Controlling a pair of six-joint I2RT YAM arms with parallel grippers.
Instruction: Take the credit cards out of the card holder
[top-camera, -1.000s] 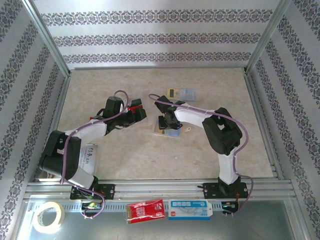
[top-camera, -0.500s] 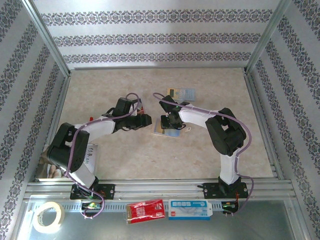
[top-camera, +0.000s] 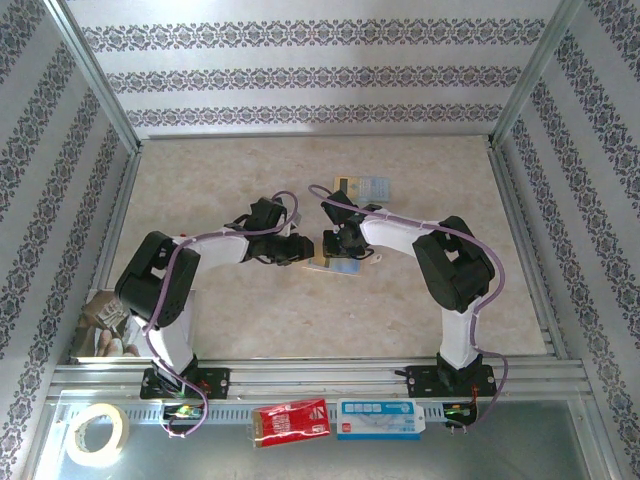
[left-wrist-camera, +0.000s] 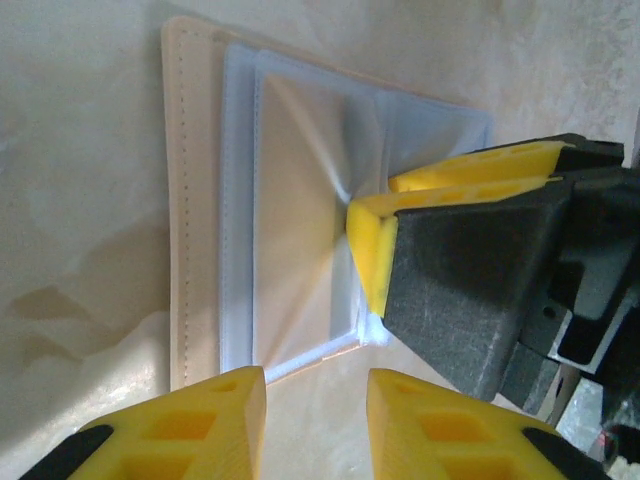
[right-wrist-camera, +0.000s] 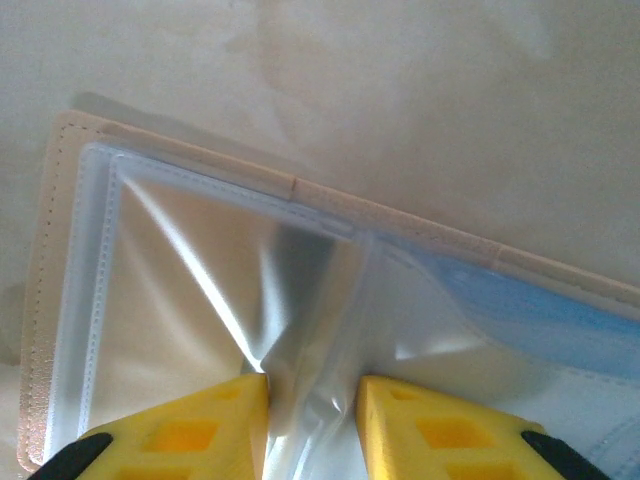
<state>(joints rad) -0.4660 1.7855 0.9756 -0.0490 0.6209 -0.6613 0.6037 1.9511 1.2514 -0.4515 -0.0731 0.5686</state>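
Tan card holder (right-wrist-camera: 42, 300), clear plastic sleeves (right-wrist-camera: 170, 270)

Card holder (right-wrist-camera: 200, 168) lies open on a pale marbled table (right-wrist-camera: 400, 90). Its stitched tan border runs along the left and upper edges. A clear sleeve (right-wrist-camera: 170, 290) covers the inside, glossy and creased, and a pale blue area shows at right. The right gripper (right-wrist-camera: 312, 425) enters from the bottom edge. Its yellow fingers (right-wrist-camera: 190, 435) are closing on a raised fold of the sleeve between them.
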